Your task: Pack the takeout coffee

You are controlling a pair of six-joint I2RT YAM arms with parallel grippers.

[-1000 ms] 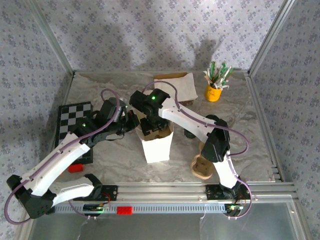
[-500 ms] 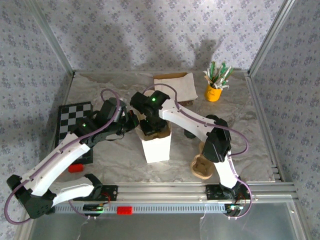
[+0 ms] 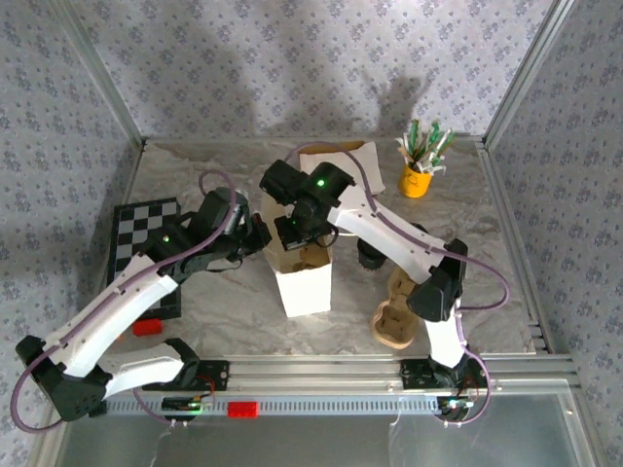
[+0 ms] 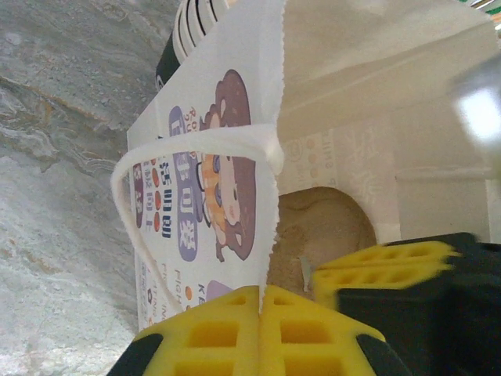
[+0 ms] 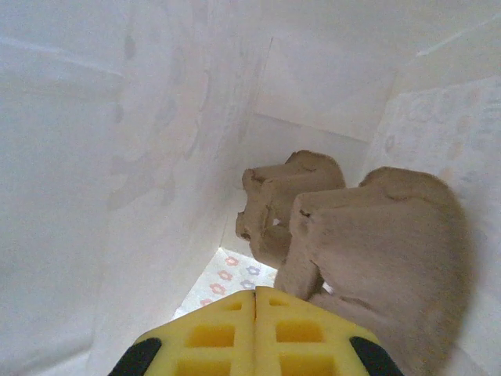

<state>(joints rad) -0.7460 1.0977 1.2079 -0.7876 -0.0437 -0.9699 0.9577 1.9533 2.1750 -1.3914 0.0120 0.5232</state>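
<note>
A white paper bag (image 3: 305, 284) stands upright in the middle of the table, its mouth open. My left gripper (image 3: 261, 239) is shut on the bag's left rim; the printed bag (image 4: 205, 196) has its paper edge pinched between the yellow pads of that gripper (image 4: 261, 291). My right gripper (image 3: 298, 233) hovers over the bag's mouth, shut with nothing in it. In the right wrist view this gripper (image 5: 256, 294) looks down inside the bag at a brown pulp cup carrier (image 5: 376, 235) standing against the wall. The takeout coffee is hidden.
A second pulp carrier (image 3: 395, 317) lies right of the bag. A yellow cup of sticks (image 3: 419, 175) and a brown paper sheet (image 3: 346, 163) are at the back. A checkerboard (image 3: 144, 233) and a red block (image 3: 148, 327) lie to the left.
The right gripper has gone from open to shut, empty, and its arm has moved up above the bag. The left gripper keeps hold of the rim.
</note>
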